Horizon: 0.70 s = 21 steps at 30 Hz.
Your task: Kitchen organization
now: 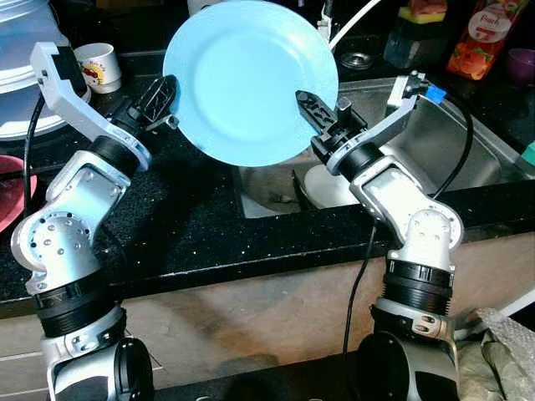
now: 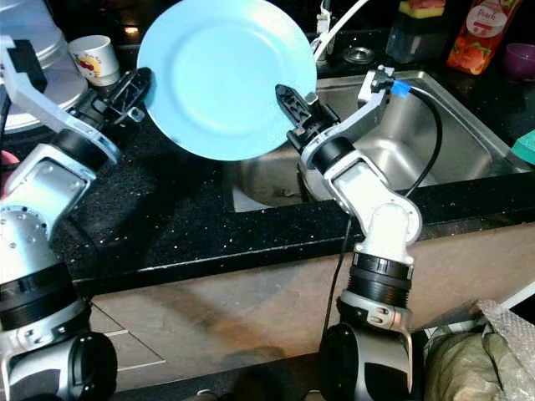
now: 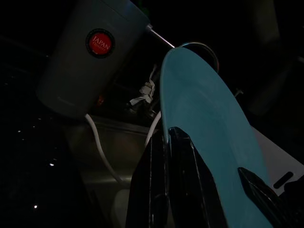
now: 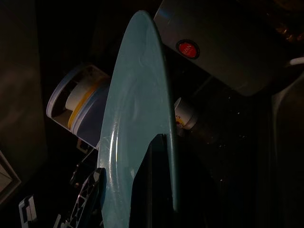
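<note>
Nearest the head camera are the robot's two silver arms, elbows bent over the front edge of a black speckled countertop (image 1: 209,225). Both reach up and inward to a light blue plate (image 1: 251,79), which is held in the air, tilted with its face toward the camera, above the left end of a stainless steel sink (image 1: 451,142).

The left gripper (image 1: 163,96) is clamped on the plate's left rim; in the left wrist view one black finger (image 3: 183,175) lies along the plate's face with the rim pinched between the two. The right gripper (image 1: 313,109) grips the right rim, its fingers narrow around the edge, one finger (image 4: 159,185) dark against the plate's edge in the right wrist view.

Inside the sink, below the plate, sits a white dish (image 1: 326,188). A pink dish (image 1: 12,188) lies at the left edge of the counter.

Farther back on the counter stand a white mug with a printed picture (image 1: 100,65), a large pale blue container (image 1: 25,58) beside it, a sponge holder with a yellow sponge (image 1: 422,29), an orange juice bottle (image 1: 481,38) and a purple cup (image 1: 522,63). A white cable (image 1: 355,21) curves behind the plate.
</note>
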Motion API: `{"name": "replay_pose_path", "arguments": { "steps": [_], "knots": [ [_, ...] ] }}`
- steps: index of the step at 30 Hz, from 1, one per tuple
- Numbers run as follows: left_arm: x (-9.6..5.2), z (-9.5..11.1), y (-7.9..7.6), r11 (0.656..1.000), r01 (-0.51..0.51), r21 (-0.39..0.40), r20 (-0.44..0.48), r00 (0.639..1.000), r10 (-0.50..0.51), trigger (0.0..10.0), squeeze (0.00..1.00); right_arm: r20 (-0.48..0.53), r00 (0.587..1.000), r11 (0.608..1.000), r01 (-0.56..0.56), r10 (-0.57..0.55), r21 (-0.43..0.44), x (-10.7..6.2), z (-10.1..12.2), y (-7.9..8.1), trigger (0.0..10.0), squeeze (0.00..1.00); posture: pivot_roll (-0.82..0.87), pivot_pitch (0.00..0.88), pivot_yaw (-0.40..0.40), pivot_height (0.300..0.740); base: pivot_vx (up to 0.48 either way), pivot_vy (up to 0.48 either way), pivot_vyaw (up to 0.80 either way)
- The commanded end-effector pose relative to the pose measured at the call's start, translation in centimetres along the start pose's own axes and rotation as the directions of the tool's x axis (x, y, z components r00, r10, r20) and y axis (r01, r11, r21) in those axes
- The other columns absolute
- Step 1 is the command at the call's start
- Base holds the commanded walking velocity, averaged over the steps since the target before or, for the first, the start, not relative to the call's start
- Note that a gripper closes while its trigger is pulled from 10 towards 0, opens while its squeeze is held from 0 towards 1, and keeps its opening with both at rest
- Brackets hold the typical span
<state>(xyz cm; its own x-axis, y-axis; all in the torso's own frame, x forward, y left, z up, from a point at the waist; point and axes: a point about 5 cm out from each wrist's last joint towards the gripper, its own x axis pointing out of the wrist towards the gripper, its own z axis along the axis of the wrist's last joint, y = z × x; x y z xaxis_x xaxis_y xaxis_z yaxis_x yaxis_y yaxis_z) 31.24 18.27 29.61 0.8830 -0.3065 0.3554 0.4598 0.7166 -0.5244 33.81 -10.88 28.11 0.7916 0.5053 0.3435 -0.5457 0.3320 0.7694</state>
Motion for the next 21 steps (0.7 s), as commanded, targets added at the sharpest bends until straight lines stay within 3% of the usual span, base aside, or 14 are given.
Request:
{"name": "replay_pose_path", "arguments": {
  "steps": [1, 2, 5, 6, 13, 14, 16, 17, 18, 19, 20, 21],
  "knots": [
    [0.1, -1.0, 0.0, 1.0, -0.005, 0.026, -0.07, 0.997, 0.007, 9.5, 1.0, 0.013, 1.0, 1.0, -0.019, 0.019, 0.0, 0.1, 0.2, 0.5, 0.0, 0.0, 0.01, 0.096, 0.022, 0.74, 0.0, 0.0, 0.0],
    [0.1, -1.1, 0.0, 1.0, -0.005, 0.027, -0.074, 0.997, 0.007, 10.0, 1.0, 0.019, 1.0, 1.0, -0.015, 0.015, 0.001, 0.1, 0.4, 0.4, 0.0, 0.0, 0.01, 0.096, 0.022, 0.74, 0.0, 0.0, 0.0],
    [0.3, -1.0, 0.7, 0.995, -0.074, 0.069, -0.064, 0.995, 0.079, 10.0, 1.0, 0.069, 0.997, 1.0, 0.021, -0.021, -0.002, 0.0, 1.5, -0.2, 0.0, 0.0, 0.01, 0.096, 0.023, 0.74, 0.0, 0.0, 0.0],
    [0.3, -0.8, 0.9, 0.993, -0.089, 0.072, -0.055, 0.994, 0.093, 10.0, 0.0, 0.086, 0.996, 0.999, 0.035, -0.034, -0.007, -0.1, 1.9, -0.4, 0.0, 0.0, 0.01, 0.098, 0.024, 0.74, 0.0, 0.0, 0.0],
    [0.3, -0.4, 1.3, 0.989, -0.113, 0.1, -0.043, 0.992, 0.117, 10.0, 0.0, 0.162, 0.982, 0.995, 0.099, -0.093, -0.029, -0.5, 3.7, -1.4, 0.0, 0.0, 0.01, 0.099, 0.026, 0.74, 0.0, 0.0, 0.0],
    [0.3, -0.1, 1.9, 0.978, -0.155, 0.137, -0.02, 0.987, 0.159, 10.0, 0.0, 0.246, 0.953, 0.981, 0.19, -0.174, -0.041, -1.0, 5.3, -2.5, 0.0, 0.0, 0.01, 0.099, 0.028, 0.74, 0.0, 0.0, 0.0],
    [0.3, 0.0, 2.1, 0.973, -0.174, 0.152, -0.009, 0.984, 0.177, 10.0, 0.0, 0.271, 0.941, 0.975, 0.22, -0.202, -0.041, -1.2, 5.8, -2.9, 0.0, 0.0, 0.01, 0.099, 0.028, 0.74, 0.0, 0.0, 0.0],
    [0.3, 0.2, 2.8, 0.925, -0.23, 0.303, 0.003, 0.971, 0.241, 10.0, 0.0, 0.29, 0.921, 0.935, 0.316, -0.261, -0.162, -1.4, 6.4, -3.6, 0.0, 0.0, 0.01, 0.101, 0.029, 0.74, 0.0, 0.0, 0.0],
    [0.3, 0.2, 2.8, 0.925, -0.23, 0.303, 0.003, 0.971, 0.241, 10.0, 0.0, 0.29, 0.921, 0.935, 0.316, -0.261, -0.162, -1.4, 6.4, -3.6, 0.0, 0.0, 0.01, 0.101, 0.029, 0.74, 0.0, 0.0, 0.0],
    [0.4, -0.4, 3.0, 0.869, -0.211, 0.449, -0.034, 0.967, 0.252, 10.0, 0.0, 0.282, 0.918, 0.876, 0.363, -0.278, -0.318, -1.3, 6.4, -3.7, 0.0, 0.0, 0.02, 0.105, 0.03, 0.74, 0.0, 0.0, 0.0],
    [0.5, -0.9, 2.8, 0.862, -0.179, 0.474, -0.063, 0.97, 0.236, 10.0, 0.0, 0.262, 0.924, 0.85, 0.365, -0.279, -0.38, -1.1, 6.2, -3.7, 0.0, 0.0, 0.02, 0.105, 0.03, 0.74, 0.0, 0.0, 0.0],
    [0.7, -1.6, 2.4, 0.85, -0.123, 0.512, -0.105, 0.973, 0.204, 10.0, 0.0, 0.23, 0.938, 0.809, 0.341, -0.26, -0.478, -0.7, 5.8, -3.5, 4.9, 0.0, 0.02, 0.107, 0.033, 0.74, 0.0, 0.0, 0.0]
  ]
}}
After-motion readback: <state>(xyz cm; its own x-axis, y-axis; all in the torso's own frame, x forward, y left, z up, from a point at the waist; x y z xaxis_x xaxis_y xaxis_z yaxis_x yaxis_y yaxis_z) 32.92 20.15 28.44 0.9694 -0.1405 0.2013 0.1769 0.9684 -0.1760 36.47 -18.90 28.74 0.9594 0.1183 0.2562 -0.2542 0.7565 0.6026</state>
